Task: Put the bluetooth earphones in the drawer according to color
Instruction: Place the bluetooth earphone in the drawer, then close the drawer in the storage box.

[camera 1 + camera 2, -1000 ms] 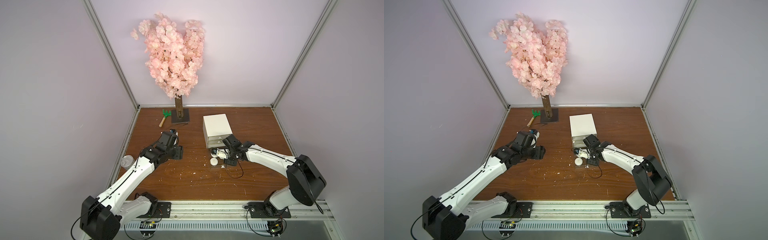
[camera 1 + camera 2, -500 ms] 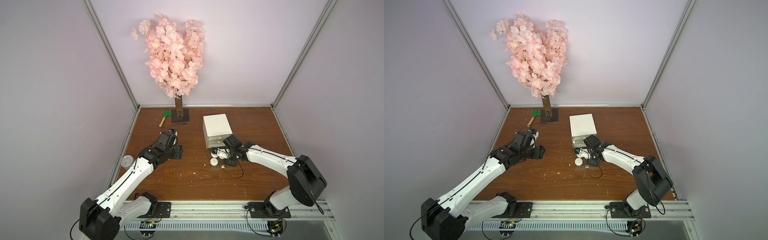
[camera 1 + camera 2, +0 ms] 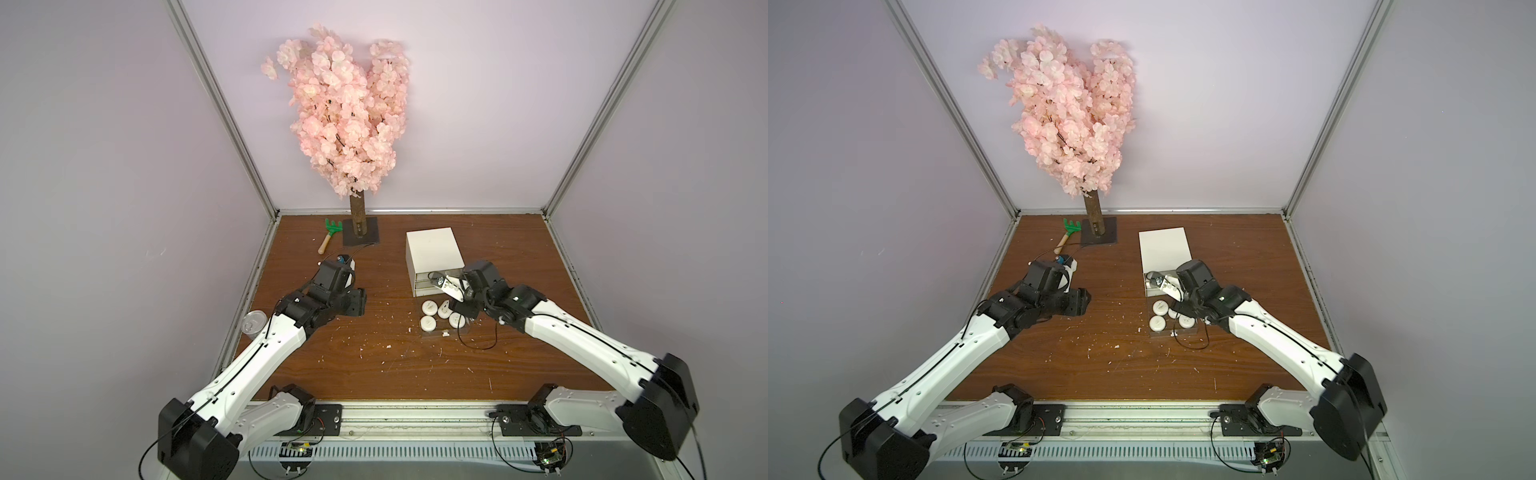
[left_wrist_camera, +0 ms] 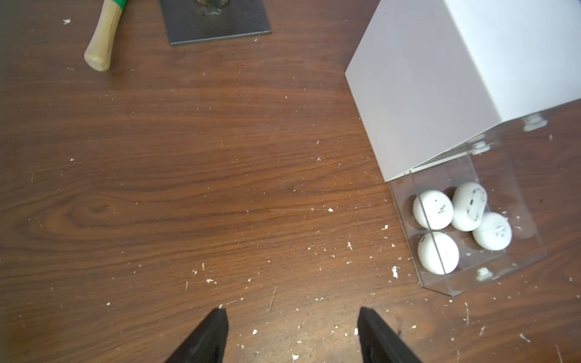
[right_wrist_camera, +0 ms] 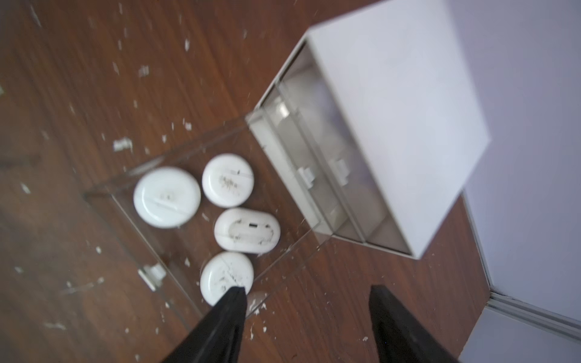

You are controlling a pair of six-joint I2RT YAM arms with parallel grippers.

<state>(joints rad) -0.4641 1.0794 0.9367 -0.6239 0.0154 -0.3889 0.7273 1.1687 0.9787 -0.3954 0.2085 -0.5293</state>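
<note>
Right gripper [image 3: 465, 309] has shifted slightly in front of the cabinet [image 3: 432, 253]. Both top views: four white earphones [image 3: 1160, 307] lie in its pulled-out bottom drawer [image 3: 1163, 335]. Left wrist: left gripper [image 4: 292, 311] released, empty. Right wrist: jaws spread, empty, one fingertip [image 5: 235, 295] overhanging the drawer wall; descending could snag it.

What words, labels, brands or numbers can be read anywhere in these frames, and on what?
None can be read.
Four white pebble-shaped earphone cases in the pulled-out clear plastic drawer: dark scuffs only, no letters.
Dark square metal base plate: faint corner mark, too blurred to read.
</note>
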